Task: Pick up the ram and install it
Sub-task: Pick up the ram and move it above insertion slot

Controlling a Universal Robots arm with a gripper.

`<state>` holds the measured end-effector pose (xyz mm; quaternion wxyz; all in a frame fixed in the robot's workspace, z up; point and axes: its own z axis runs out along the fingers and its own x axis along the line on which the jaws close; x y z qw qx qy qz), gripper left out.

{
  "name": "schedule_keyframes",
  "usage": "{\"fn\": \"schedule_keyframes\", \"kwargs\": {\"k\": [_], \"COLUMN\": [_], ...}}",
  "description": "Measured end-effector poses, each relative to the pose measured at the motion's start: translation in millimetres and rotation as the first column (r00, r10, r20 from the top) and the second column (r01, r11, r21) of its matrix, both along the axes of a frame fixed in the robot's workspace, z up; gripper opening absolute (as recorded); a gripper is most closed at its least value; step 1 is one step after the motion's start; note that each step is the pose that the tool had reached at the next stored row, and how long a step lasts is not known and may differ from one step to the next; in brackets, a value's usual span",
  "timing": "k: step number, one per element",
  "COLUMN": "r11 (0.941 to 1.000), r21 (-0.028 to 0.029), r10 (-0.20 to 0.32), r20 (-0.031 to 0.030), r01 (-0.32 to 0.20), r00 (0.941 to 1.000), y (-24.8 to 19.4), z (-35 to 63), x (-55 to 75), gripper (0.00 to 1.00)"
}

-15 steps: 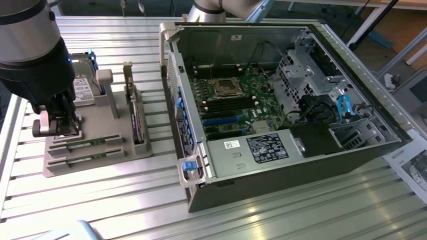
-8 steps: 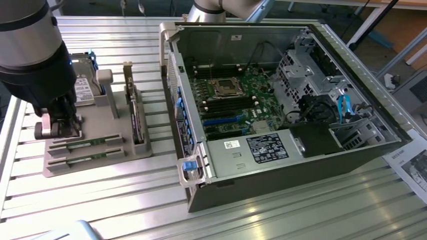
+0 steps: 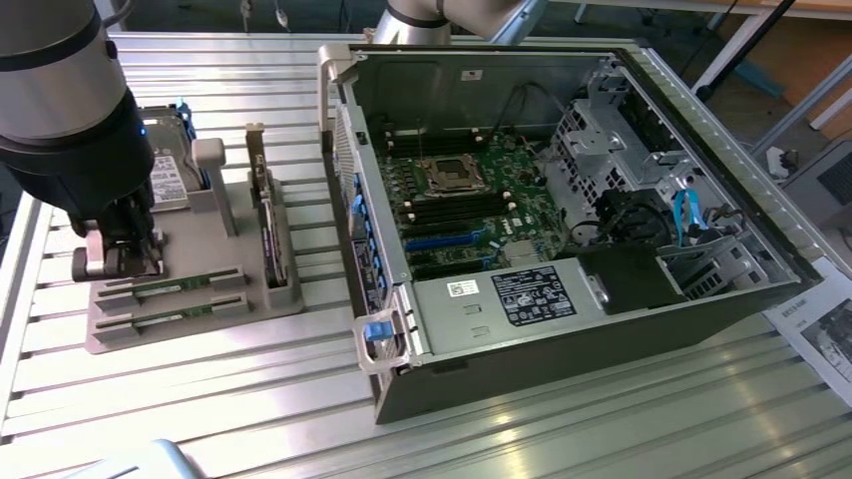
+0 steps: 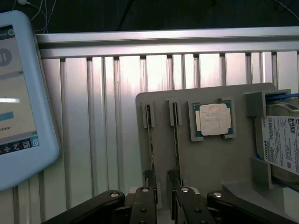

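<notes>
Hand spread, pinching nothing, low over end of gray plastic tray on ribbed alu surface. 2 thin green strips w/ black chips, both slotted in tray: ram strip w/ 2nd ram strip just beside, parallel. 1 square silver CPU, 1 upright dark card, 1 open PC case.

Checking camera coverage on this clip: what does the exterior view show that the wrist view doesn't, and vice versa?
Exterior view: the open computer case with its motherboard, and a tall card. Wrist view: the silver processor chip and a tablet screen. Both: the grey holder, two ram sticks, the hard drive and the open gripper by the sticks.
</notes>
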<state>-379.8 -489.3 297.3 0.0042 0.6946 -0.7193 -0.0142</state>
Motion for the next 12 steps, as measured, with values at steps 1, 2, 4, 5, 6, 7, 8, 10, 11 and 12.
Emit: {"fn": "schedule_keyframes", "kwargs": {"k": [1, 2, 4, 5, 6, 7, 8, 10, 11, 12], "r11": [1.0000, 1.0000, 1.0000, 1.0000, 1.0000, 1.0000, 1.0000, 1.0000, 1.0000, 1.0000], "r21": [0.0000, 0.0000, 0.0000, 0.0002, 0.0002, 0.0002, 0.0001, 0.0000, -0.0001, -0.0001], "r10": [0.000, 0.000, 0.000, 0.000, 0.000, 0.000, 0.000, 0.000, 0.000, 0.000], "r20": [0.0001, 0.0000, 0.0000, 0.0002, 0.0002, 0.0002, 0.0001, 0.0001, 0.0001, 0.0001], "r01": [0.000, 0.000, 0.000, 0.000, 0.000, 0.000, 0.000, 0.000, 0.000, 0.000], "r00": [1.0000, 1.0000, 1.0000, 1.0000, 1.0000, 1.0000, 1.0000, 1.0000, 1.0000, 1.0000], "y": [0.0, 0.0, 0.0, -0.1, -0.5, -1.0, -1.5, -2.6, -3.4, -4.6], "z": [0.0, 0.0, 0.0, -0.1, -0.2, -0.2, -0.1, -0.1, -0.1, -0.1], "x": [0.0, 0.0, 0.0, 0.0, 0.0, 0.0, 0.0, 0.0, 0.0, 0.0], "gripper": [0.24, 0.24, 0.24, 0.24, 0.24, 0.24, 0.24, 0.24, 0.24, 0.24]}}
